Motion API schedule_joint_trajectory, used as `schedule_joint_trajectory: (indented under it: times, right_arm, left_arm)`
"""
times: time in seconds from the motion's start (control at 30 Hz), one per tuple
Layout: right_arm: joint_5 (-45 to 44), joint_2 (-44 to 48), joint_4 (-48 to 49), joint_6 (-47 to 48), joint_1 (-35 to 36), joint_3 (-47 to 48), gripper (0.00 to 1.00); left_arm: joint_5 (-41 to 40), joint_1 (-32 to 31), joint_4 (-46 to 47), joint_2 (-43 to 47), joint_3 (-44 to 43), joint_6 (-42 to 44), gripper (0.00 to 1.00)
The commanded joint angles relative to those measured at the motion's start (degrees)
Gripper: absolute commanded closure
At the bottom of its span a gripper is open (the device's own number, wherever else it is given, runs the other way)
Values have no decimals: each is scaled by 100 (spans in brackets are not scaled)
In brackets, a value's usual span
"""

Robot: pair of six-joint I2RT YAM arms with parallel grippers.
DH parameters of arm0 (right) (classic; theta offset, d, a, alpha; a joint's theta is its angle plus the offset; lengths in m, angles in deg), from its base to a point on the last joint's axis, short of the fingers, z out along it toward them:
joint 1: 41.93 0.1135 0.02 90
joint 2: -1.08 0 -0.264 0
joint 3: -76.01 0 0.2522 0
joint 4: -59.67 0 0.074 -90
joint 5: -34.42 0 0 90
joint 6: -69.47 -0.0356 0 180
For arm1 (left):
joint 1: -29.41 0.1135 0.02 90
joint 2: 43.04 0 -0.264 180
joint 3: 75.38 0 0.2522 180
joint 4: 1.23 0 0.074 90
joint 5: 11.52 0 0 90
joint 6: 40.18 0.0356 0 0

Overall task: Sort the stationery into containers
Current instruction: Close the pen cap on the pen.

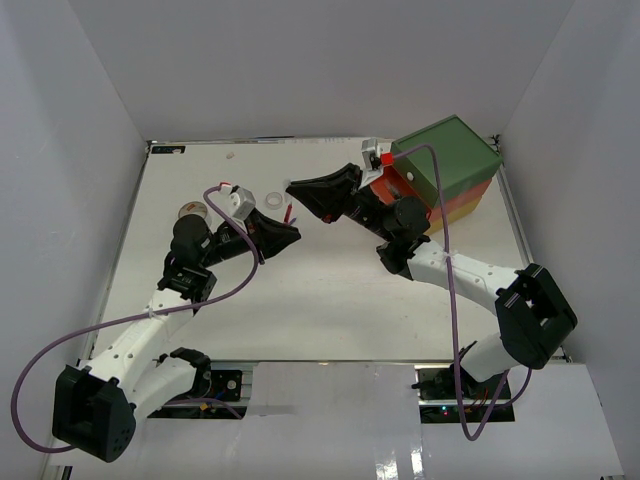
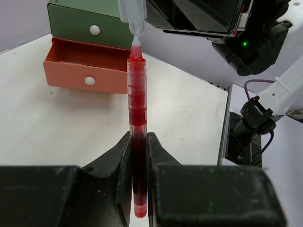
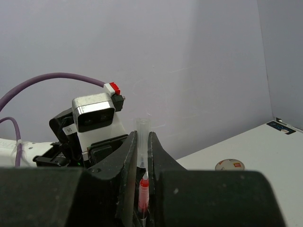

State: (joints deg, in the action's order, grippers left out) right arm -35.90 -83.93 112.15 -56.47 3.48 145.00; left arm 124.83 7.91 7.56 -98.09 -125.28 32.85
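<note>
a: how do the two arms stand?
b: both reach in from the near edge and meet over the table [image 1: 330, 300], a little towards its far side. the left arm rises from its base at the near left, bends at the elbow and turns its wrist to the right. the right arm comes in from the near right and bends just in front of the drawer chest [image 1: 452, 160], with its wrist pointing left.
a: and the left gripper [image 2: 138, 142]?
b: nearly closed, its two fingers pinching the red pen [image 2: 137, 104] low on the barrel. the pen sticks out forward from the fingers, off the table.
a: the right gripper [image 3: 142, 142]?
b: pressed together on the clear cap [image 3: 142, 126], which stands up between its fingers. the pen's pale tip meets the narrow end of that cap, so the two grippers face each other.
a: where's the chest?
b: at the far right corner of the table. its orange-red middle drawer [image 2: 80, 66] is pulled out, and the green top drawer [image 2: 80, 21] is closed.
a: other stationery?
b: a beige tape roll [image 1: 192, 211] lies beside the left arm, and a smaller clear tape roll [image 1: 273, 200] lies near the grippers, both on the table.
</note>
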Motion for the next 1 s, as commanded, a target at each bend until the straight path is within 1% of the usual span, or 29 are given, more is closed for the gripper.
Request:
schedule_joint_trajectory:
  times: [0.0,0.27,0.6,0.97]
  right_arm:
    - [9,152,443,35,21,59,92]
    - [-34,222,469,79,12,-46,92]
    - [-35,240,443,79,12,-47,92]
    - [-8,240,671,0,12,-152,92]
  left_arm:
    - [15,-21,197,108,-95,-113,100]
    - [-38,-30,206,187,-86,-122,100]
    - [-3,-39,487,258,2,-236,100]
    - [-47,-56,953,170,72,-500,100]
